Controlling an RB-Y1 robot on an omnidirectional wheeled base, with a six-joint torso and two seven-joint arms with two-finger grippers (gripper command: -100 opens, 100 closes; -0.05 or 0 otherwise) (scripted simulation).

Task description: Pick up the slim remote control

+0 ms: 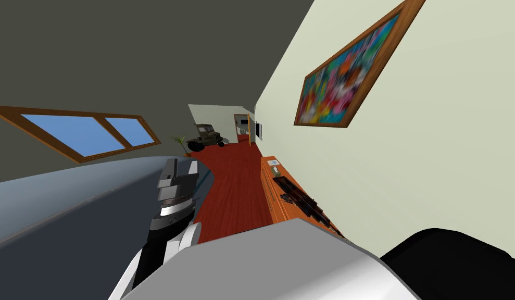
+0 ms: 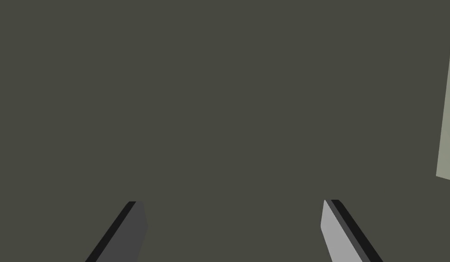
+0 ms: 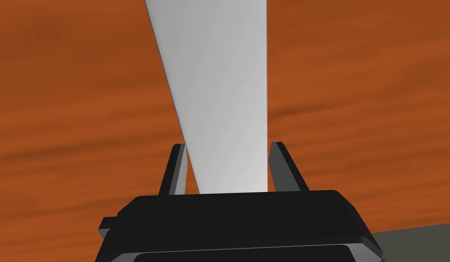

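Between the two thin fingers of the right end effector (image 3: 227,144), in the right wrist view, sits the slim remote control (image 3: 224,91), drawn as a plain light grey slab. One finger presses each of its long sides, so this end effector is closed on the remote and grips it near one end. The rest of the slab runs straight out, away from the dark gripper body. Behind the remote lies the orange-brown wood of a cabinet, with a strip of dark grey at one corner.

In the head view a dark red floor (image 1: 235,192) runs down a long room. On one side is a dark grey wall with a wood-framed window (image 1: 84,133). On the other is a pale wall bearing a bright painting (image 1: 350,73) in a wooden frame. A low orange-brown cabinet (image 1: 269,192) stands against the pale wall. On its top lie a long dark object (image 1: 303,200) and, toward the far end, a small white box (image 1: 274,163). At the far end of the room stand a dark jeep model (image 1: 205,136), a potted plant (image 1: 180,141) and a doorway (image 1: 242,127). A large blue-grey rounded surface (image 1: 68,219) spreads on the left; I cannot tell what it is.

The left arm (image 1: 173,208) rises just left of the chest, against that blue-grey surface. The fingers of the left end effector (image 2: 231,201) stand wide apart, open.
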